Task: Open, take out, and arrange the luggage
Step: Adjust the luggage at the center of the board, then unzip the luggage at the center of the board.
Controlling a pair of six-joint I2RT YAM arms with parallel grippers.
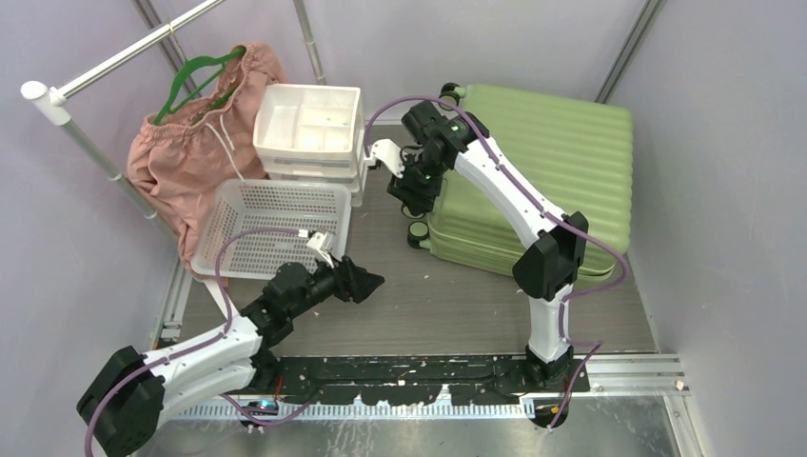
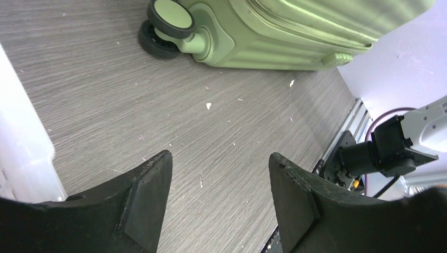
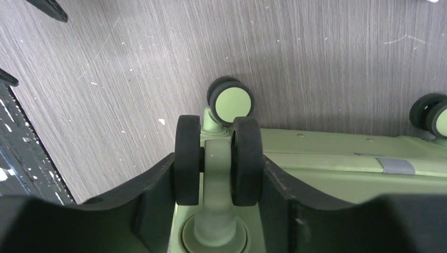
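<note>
One centre-frame luggage wheel (image 3: 218, 155) is clamped by the right gripper (image 3: 219, 168), best pulled squarely; the left gripper (image 2: 220, 158) is spread.

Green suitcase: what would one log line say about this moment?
luggage: closed, lying flat | right gripper: clamped on corner wheel | left gripper: open, empty, over table

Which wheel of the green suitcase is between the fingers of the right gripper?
The twin wheel nearest the wrist camera, clamped by the right gripper; the other wheels stand free beyond it.
</note>
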